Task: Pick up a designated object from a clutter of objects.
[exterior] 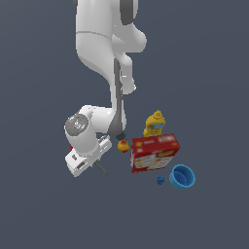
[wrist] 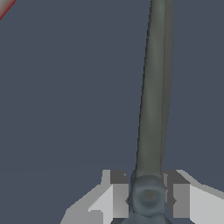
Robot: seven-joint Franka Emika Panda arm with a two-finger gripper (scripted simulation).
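Dark grey floor, pincer [wrist: 148, 199] closed on thin rod [wrist: 154, 96] between its two fingers [wrist: 119, 197].

Dark-grey rod [wrist: 153, 109]; white arm [exterior: 104, 44]; red-and-yellow box [exterior: 154, 152]; yellow bottle [exterior: 155, 123] with blue band; blue bowl [exterior: 183, 176]; tiny blue ball [exterior: 160, 180]; orange-and-red ball [exterior: 123, 145]; slate-grey floor [exterior: 39, 209].
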